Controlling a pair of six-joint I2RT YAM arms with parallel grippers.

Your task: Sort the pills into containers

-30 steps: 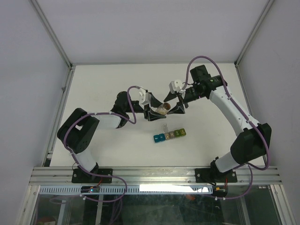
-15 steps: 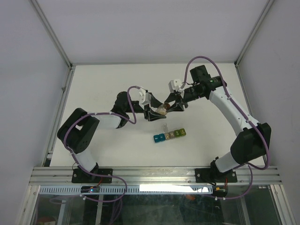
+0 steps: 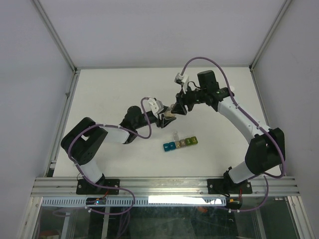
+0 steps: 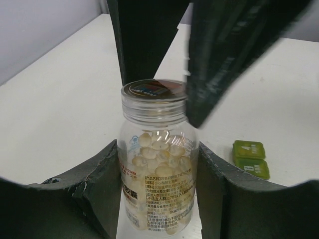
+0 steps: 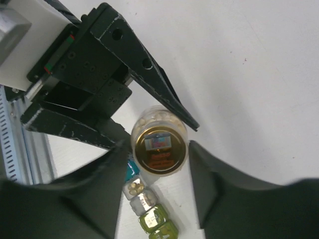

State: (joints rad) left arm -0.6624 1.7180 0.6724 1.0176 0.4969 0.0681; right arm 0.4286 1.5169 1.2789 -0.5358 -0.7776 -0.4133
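Observation:
My left gripper (image 4: 158,204) is shut on a small clear round bottle (image 4: 158,164), held upright above the table. The bottle is full of pale tan pills (image 4: 159,149) and has a gold seal on top (image 5: 159,145). My right gripper (image 5: 160,172) is open, one finger on each side of the bottle's top, with small gaps. In the top view the bottle (image 3: 170,111) sits between the two grippers. The strip of containers (image 3: 180,143) lies on the table just in front. A few pills (image 5: 133,186) lie in one open cell; the olive cells (image 5: 152,219) are closed.
One cell lid (image 3: 175,134) stands open on the strip. The white table (image 3: 109,89) is bounded by metal frame rails (image 3: 65,107) at the sides and grey walls behind. The right arm's links (image 3: 249,124) arc over the right half of the table.
The right gripper has swung left and come over the bottle's top, fingers now either side of it. The left gripper has shifted the bottle slightly down and back.

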